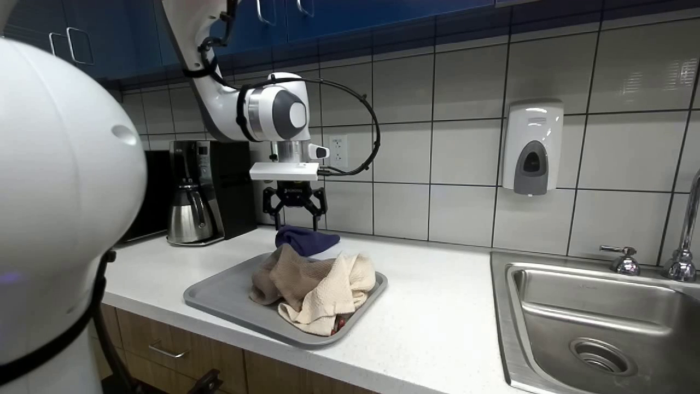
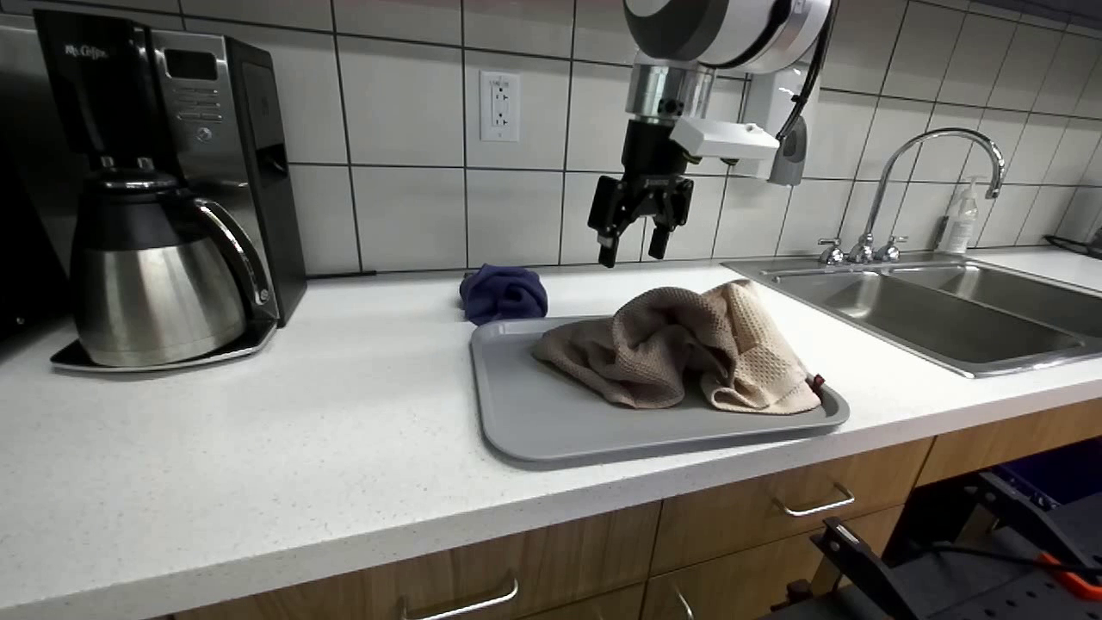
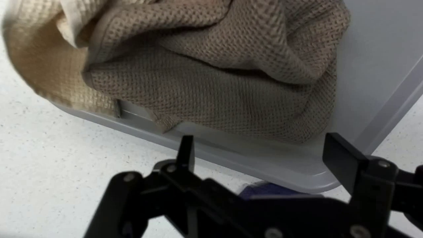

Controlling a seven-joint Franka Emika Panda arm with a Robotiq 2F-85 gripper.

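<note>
- At the back edge of the grey tray (image 2: 534, 422), the black gripper (image 2: 633, 256) is held in the air, pointed downward, its fingers spread wide; nothing is gripped, nothing is touched.
- Just below and forward, the brown cloth (image 2: 641, 344) is heaped on the tray, with the cream cloth (image 2: 762, 370) bunched against it on the sink (image 1: 508, 317) side.
- Behind the tray, near the wall (image 2: 405, 215), the purple cloth (image 1: 306, 241) is laid on the counter (image 2: 258, 448); in the wrist view it is mostly masked by the gripper.
- The step, as judged: a hover above the cloths, no grasp made. Which cloth is aimed at cannot be told.
- For any grip, a descent would be called for, with a raised fold centred between the fingers.
- No clear heading is shown by the crumpled brown cloth; its longer spread is laid roughly along the counter. The purple cloth's tapered end is pointed sinkward.
</note>
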